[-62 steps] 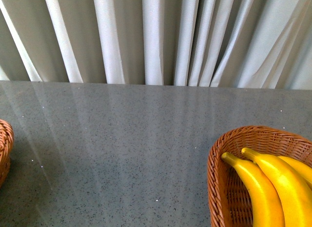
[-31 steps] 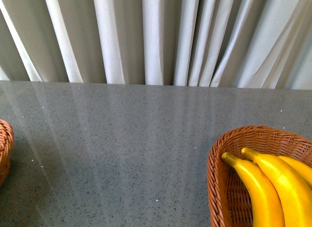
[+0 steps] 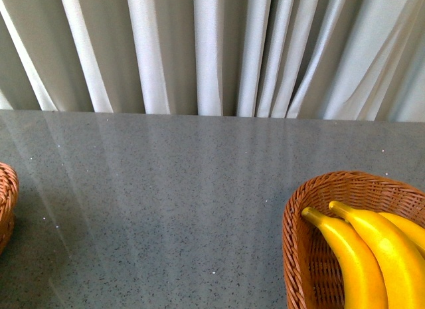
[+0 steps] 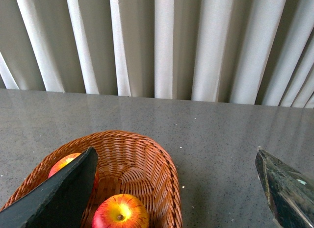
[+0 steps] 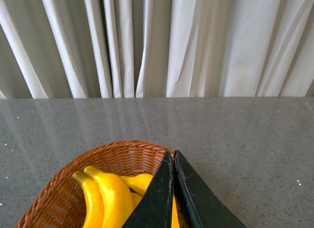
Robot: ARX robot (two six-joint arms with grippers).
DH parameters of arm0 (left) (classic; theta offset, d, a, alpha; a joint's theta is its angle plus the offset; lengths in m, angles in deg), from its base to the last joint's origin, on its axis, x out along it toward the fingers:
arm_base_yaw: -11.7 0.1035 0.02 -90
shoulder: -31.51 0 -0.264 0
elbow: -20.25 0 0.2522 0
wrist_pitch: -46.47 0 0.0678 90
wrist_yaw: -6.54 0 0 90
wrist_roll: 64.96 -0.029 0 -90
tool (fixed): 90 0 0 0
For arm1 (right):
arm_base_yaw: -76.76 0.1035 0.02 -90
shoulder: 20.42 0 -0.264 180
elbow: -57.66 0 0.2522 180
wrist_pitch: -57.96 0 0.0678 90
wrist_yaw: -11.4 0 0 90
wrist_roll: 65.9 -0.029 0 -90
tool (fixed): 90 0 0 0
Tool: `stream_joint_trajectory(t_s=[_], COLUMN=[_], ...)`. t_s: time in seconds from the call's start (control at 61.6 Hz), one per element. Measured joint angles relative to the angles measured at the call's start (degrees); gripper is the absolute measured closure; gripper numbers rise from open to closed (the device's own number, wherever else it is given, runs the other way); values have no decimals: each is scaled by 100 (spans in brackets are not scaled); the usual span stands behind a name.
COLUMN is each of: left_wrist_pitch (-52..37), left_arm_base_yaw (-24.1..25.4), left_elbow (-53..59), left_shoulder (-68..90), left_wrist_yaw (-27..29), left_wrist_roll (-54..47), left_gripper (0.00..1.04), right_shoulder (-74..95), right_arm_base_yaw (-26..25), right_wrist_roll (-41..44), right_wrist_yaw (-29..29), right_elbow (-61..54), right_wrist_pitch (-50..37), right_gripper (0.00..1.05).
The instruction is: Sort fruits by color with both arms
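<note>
Yellow bananas (image 3: 372, 256) lie in a wicker basket (image 3: 299, 209) at the front right of the table; the right wrist view shows the same bananas (image 5: 105, 198) in that basket (image 5: 125, 149). My right gripper (image 5: 172, 153) hangs above them, shut with nothing between its black fingers. In the left wrist view, two red-and-yellow apples (image 4: 120, 213) (image 4: 64, 162) rest in another wicker basket (image 4: 164, 162). My left gripper (image 4: 176, 154) is open wide above that basket's edge, one finger (image 4: 59, 198) over the basket and the other finger (image 4: 284, 189) over the table. Neither arm shows in the front view.
A grey speckled table (image 3: 166, 189) runs back to pale pleated curtains (image 3: 212, 50). The left basket's rim (image 3: 6, 203) shows at the front view's left edge.
</note>
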Motion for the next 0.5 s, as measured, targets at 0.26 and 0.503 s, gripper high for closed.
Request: stream_joint_trajectory(t_s=[0.26,0.503], left_wrist_pitch=[0,0], left_arm_base_yaw=[0,0], left_elbow=[0,0], left_shoulder=[0,0], left_wrist_yaw=[0,0], left_wrist_roll=[2,0], left_gripper=[9,9], right_shoulder=[-935,-942], right_arm_base_yaw=[0,0], right_wrist_roll=[2,0], right_wrist_yaw=[-4,-2], right_elbow=[0,0], right_wrist_pitch=[968,970], right_gripper=[103,103])
